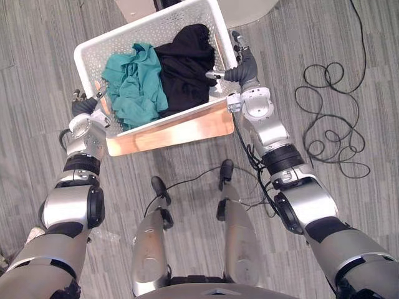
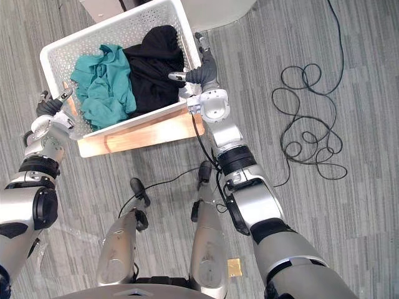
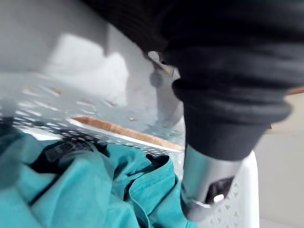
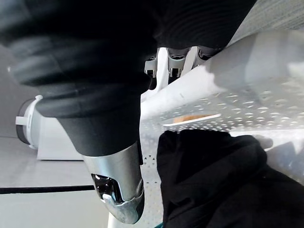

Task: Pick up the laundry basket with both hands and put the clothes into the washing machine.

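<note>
My right hand (image 4: pixel 118 190) is closest to the lens. Its thumb lies inside the white laundry basket (image 1: pixel 149 25) and its fingers (image 4: pixel 171 61) are spread outside the rim, so it is not yet clamped on that short end. My left hand (image 1: pixel 84 103) is open around the opposite short end the same way, thumb over the rim above the teal garment (image 1: pixel 131 84). The black garment (image 1: pixel 184 59) is heaped beside the teal one, toward my right hand.

The basket rests on a wooden stand between my hands, clear of the grey plank floor (image 1: pixel 37 37). Its long axis runs from hand to hand and is skewed, so the right end sits farther forward. The stand's edge faces me. What I take for the washing machine (image 1: pixel 252 9) lies straight ahead, past the far long rim and nearer my right hand, so I judge the load must go forward. I can read no labels or writing.
</note>
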`<state>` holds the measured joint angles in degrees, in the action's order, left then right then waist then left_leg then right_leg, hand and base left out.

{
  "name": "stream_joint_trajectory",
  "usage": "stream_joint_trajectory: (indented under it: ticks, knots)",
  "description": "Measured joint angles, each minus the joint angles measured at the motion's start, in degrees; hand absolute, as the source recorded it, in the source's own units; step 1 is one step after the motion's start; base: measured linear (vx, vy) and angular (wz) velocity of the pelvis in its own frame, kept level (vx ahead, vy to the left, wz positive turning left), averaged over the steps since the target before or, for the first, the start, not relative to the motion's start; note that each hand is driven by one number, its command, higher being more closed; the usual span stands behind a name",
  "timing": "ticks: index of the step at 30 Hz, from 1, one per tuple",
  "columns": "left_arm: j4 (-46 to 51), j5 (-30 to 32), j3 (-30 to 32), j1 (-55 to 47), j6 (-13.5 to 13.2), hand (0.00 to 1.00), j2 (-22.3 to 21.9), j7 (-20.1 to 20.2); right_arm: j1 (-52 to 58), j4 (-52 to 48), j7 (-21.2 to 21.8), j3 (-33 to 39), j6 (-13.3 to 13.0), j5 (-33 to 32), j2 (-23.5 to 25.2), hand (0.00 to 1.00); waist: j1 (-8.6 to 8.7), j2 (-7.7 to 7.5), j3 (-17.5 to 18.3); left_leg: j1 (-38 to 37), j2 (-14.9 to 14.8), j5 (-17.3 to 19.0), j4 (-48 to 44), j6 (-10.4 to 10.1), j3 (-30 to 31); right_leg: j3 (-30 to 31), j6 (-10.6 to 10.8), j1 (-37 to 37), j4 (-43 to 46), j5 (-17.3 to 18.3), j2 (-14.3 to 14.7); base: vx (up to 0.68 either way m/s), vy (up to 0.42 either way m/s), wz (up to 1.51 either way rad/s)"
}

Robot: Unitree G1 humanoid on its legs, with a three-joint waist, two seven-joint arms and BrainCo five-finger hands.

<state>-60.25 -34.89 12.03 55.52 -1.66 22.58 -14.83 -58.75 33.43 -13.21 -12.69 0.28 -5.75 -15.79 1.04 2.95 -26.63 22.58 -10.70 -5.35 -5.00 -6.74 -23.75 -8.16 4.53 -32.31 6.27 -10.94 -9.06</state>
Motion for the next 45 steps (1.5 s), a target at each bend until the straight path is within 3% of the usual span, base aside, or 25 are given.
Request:
stream_joint_trajectory:
  ticks: [9,10,11,34,39,45]
  knots:
    - [1.3,-1.0,-0.9,1.0,-0.1,0.00,-0.5,-1.2,-0.7,3.8,0.1,1.4,1.2,2.5,0.0,0.00,-0.71,0.02,0.0,0.6,0.3,-1.9,2.4,0.1,0.1,-0.2,0.0,-1.8,0.8,0.0,-0.2,0.00,-0.012,0.02]
    - [1.4,-1.0,-0.9,1.0,-0.1,1.00,-0.5,-1.2,-0.7,3.8,0.2,1.5,1.3,3.2,0.0,0.00,-0.77,0.02,0.0,0.6,0.3,-1.9,2.4,0.0,0.1,-0.2,0.0,-1.8,0.9,0.0,-0.1,0.00,0.000,0.00]
    - [1.5,-1.0,-0.9,1.0,-0.1,1.00,-0.6,-1.4,-0.7,3.9,0.3,1.5,1.5,4.0,0.0,1.00,-0.85,0.03,0.0,0.6,0.2,-2.0,2.5,0.0,0.1,-0.2,0.0,-1.8,0.9,0.0,-0.1,-0.01,-0.031,0.00]
    - [3.8,-2.1,-4.9,0.9,1.0,1.00,-1.7,-2.2,-0.4,3.4,0.2,2.1,3.0,3.2,-2.6,1.00,-2.08,0.07,0.1,1.3,0.2,-2.8,2.9,-0.1,0.1,-0.5,-0.8,-3.6,3.5,0.6,-0.6,0.00,-0.010,0.01]
    - [3.8,-2.1,-5.3,-2.2,1.2,1.00,-3.4,-1.6,3.0,3.5,0.2,2.1,3.1,-4.9,-2.7,1.00,-1.77,0.07,0.1,-1.0,0.2,-2.8,2.9,-0.1,0.2,-0.7,-0.8,-1.3,3.8,1.1,-0.6,0.00,-0.006,0.00]
    - [4.3,-2.5,-6.7,-6.3,1.2,1.00,-5.1,-1.0,7.0,3.6,0.4,2.1,2.9,-10.1,-2.6,1.00,-1.63,0.08,0.1,-3.7,0.2,-2.5,3.2,-0.4,0.2,-0.8,-0.9,0.9,5.0,2.1,-0.8,0.00,0.000,0.00]
